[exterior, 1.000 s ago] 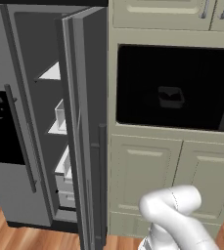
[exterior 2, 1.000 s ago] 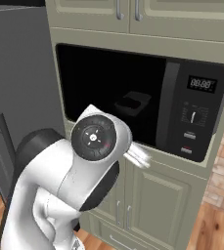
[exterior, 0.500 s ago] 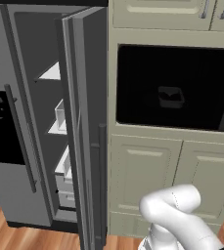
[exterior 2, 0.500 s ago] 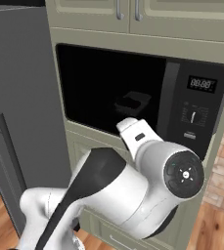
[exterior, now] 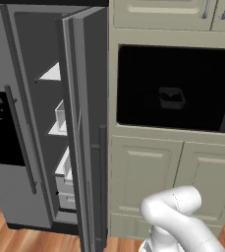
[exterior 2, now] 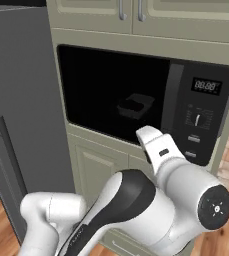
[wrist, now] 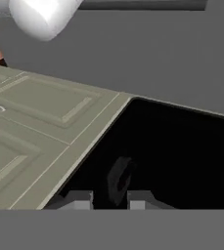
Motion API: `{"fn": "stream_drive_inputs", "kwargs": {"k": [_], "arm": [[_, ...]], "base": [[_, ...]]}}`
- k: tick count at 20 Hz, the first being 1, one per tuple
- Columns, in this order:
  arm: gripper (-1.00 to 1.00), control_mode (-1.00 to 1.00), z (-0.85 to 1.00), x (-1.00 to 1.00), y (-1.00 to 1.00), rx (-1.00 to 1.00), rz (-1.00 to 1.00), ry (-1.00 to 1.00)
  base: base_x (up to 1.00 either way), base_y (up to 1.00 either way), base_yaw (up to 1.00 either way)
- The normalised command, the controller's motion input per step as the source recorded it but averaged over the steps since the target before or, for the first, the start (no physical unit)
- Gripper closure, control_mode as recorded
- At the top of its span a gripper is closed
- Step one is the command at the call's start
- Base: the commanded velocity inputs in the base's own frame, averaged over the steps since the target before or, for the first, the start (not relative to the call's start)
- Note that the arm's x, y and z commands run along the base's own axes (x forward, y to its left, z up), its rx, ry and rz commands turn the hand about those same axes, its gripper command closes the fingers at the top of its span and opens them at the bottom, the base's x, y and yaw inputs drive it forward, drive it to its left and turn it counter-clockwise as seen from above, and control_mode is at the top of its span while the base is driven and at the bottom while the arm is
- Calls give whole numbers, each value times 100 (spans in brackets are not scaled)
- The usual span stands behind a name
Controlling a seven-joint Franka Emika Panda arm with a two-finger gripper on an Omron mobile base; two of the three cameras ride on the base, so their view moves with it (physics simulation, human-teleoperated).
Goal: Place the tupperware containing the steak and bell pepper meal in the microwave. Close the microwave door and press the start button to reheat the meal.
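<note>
The microwave [exterior 2: 113, 95] sits in cream cabinetry, and its door [exterior: 175, 88] looks shut across the front. Through the dark window the tupperware [exterior 2: 135, 105] [exterior: 172, 97] shows dimly inside. The food's colours cannot be made out. The control panel [exterior 2: 202, 120] with a lit display and small buttons is on the microwave's right side. My white hand [exterior 2: 153, 142] reaches up to the microwave's lower edge, left of the panel. In the hand view my gripper [wrist: 109, 200] points at the black door, where the tub [wrist: 119, 179] is a faint shape. Its fingertips [wrist: 79, 199] stand apart around nothing.
The tall grey fridge [exterior: 15, 123] stands left of the microwave, its right door [exterior: 87, 138] swung open toward me and showing the shelves and drawers inside. Cream cabinet doors [exterior: 143, 177] lie under the microwave, with upper cabinets [exterior 2: 131, 12] above. My bulky arm [exterior 2: 136, 210] fills the lower right base view.
The arm has swung from left to right in the right base view, and the hand has come up near the microwave's lower edge. The microwave, tub and fridge have not moved.
</note>
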Motion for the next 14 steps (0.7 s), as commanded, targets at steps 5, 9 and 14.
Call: {"fn": "stream_drive_inputs", "kwargs": {"k": [5,9,14], "arm": [[100,-100,-2,23,-24,6,-3,-7],[100,-100,-2,37,-22,0,-7,-2],[100,-100,-7,41,-19,0,-7,0]], "base": [[0,0,0],[0,0,0],[0,0,0]]}}
